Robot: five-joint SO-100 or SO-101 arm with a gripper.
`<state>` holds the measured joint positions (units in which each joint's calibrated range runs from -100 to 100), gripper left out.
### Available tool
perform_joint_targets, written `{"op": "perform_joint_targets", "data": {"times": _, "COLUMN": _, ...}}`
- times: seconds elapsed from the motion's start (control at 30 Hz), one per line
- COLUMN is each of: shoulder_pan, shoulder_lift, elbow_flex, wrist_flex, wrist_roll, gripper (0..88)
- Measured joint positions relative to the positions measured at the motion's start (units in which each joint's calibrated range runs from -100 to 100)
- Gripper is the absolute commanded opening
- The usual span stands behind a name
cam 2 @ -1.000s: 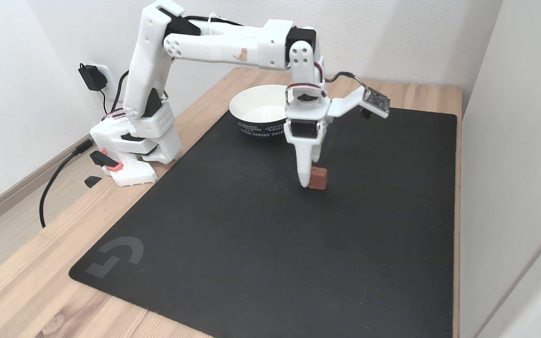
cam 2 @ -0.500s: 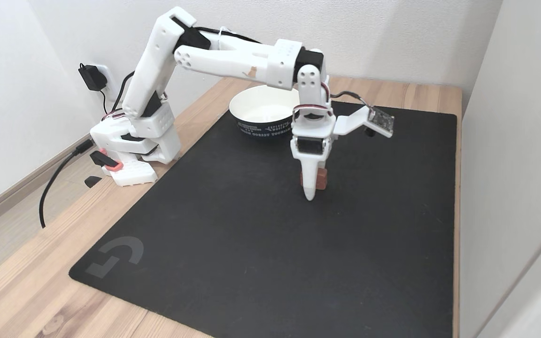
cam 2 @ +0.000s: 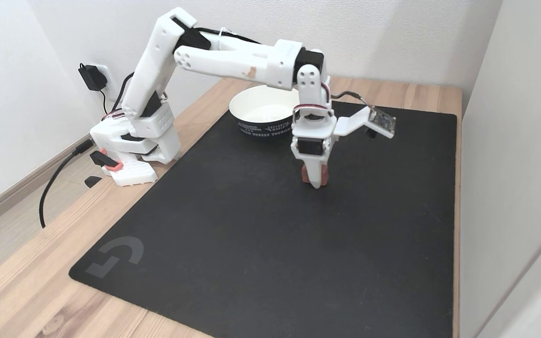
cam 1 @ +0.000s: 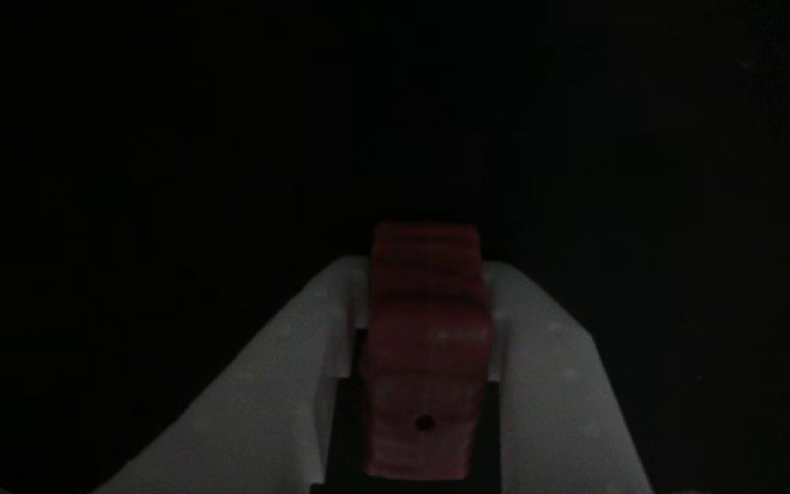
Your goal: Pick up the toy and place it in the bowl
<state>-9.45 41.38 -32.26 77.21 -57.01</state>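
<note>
The claw (cam 2: 316, 180) points straight down over the black mat (cam 2: 261, 234), its two white fingers (cam 1: 278, 357) closed on the toy (cam 1: 426, 343), a dull-red ribbed block held between them with a small round hole in the face turned toward the dim other view. In the fixed view only slivers of the toy (cam 2: 304, 174) show on either side of the near finger, low at the tips and at or just above the mat; whether it has left the surface cannot be told. The block fills the gap between the fingers and pokes out past their ends, so the grasp looks centred. The bowl (cam 2: 247, 101), white inside with a dark printed band outside, sits behind the claw and toward the arm's base, near but apart. To do this step well, the arm should lift straight up with the squeeze unchanged, high enough that the fingertips and toy clear the bowl's rim, before swinging back over it; a sideways drag could twist the block out.
</note>
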Motion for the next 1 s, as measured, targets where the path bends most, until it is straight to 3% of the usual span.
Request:
{"op": "perform_joint_targets", "data": {"times": 0.47, "shoulder_pan": -2.75, "shoulder_lift": -8.74, "elbow_flex": 1.51, "wrist_flex": 0.25, "wrist_roll": 0.0, "gripper": 2.3}}
{"op": "perform_joint_targets", "data": {"times": 0.83, "shoulder_pan": -12.4, "shoulder_lift": -35.22, "elbow_flex": 16.06, "wrist_flex": -0.17, "wrist_roll": 0.0, "gripper": 2.3}}
{"op": "perform_joint_targets", "data": {"times": 1.0, "shoulder_pan": -19.64, "shoulder_lift": -49.04, "elbow_flex": 30.33, "wrist_flex": -8.44, "wrist_roll": -0.15, "gripper": 2.4}}
